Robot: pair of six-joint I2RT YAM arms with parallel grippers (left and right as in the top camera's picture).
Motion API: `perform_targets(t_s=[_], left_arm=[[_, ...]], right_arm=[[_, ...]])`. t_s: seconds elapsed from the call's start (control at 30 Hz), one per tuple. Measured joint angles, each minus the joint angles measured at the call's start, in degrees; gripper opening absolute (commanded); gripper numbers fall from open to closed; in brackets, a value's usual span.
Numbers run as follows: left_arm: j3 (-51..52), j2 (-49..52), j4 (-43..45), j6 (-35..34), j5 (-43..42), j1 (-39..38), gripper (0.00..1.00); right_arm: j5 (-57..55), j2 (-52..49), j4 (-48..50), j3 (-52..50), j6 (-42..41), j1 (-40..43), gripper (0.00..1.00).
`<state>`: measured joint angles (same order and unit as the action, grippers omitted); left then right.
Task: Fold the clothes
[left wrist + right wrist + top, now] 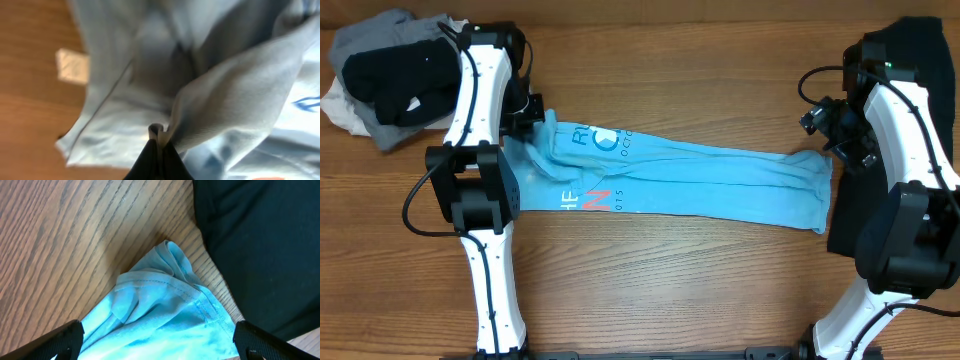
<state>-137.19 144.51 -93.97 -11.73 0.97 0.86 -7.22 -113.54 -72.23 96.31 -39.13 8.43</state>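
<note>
Heap (pixel 390 75) of grey, black and white cloth at upper left of overhead view; black garment (pixel 920 50) at right edge. Wood-grain worktop (pixel 670 290). Sky-blue T-shirt (pixel 700 175) stretched across centre. Left hand (pixel 159 137) clamped on a shirt fold; right hand (pixel 160 347) spread wide over the shirt's end. White tag (pixel 72 66) visible from left wrist only.

Table (pixel 670 290): wood, smooth, faint sheen; grain was plainly seen. T-shirt (pixel 740 185): soft cloth, matt, creased; stitched hem was shown in right wrist view; print was laid flat, matt. Tag (pixel 72 66): white, matt; cloth or paper could not be told. Black garment (pixel 260 245): plain cloth, matt, few folds. Pile (pixel 385 75): grey, black and white cloth, matt, rumpled. Arm shells (pixel 490 275): white plastic, glossy. Joints (pixel 480 195): black plastic, matt. Right fingers (pixel 57 340): black, matt; finely grained surface was noted.
</note>
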Motion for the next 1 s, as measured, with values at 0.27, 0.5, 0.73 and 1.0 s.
perform_targets(t_s=[0.27,0.5,0.73,1.0], left_arm=[[-0.24,0.0,-2.69,-1.84,5.11,0.0,0.04],[-0.24,0.0,-2.69,-1.86,5.79,0.0,0.04],[-0.22,-1.46,-2.69,-1.84,5.86,0.0,0.04],[0.57,-5.31,-2.67,-1.81,5.73,0.0,0.04]], right_arm=[[1.05,0.0,-0.72,0.0,0.09,0.0,1.0],[1.07,0.0,-1.29,0.0,1.11,0.0,1.0],[1.07,0.0,-1.22,0.0,1.44,0.0,1.0],[1.11,0.0,-1.22,0.0,1.51,0.0,1.0]])
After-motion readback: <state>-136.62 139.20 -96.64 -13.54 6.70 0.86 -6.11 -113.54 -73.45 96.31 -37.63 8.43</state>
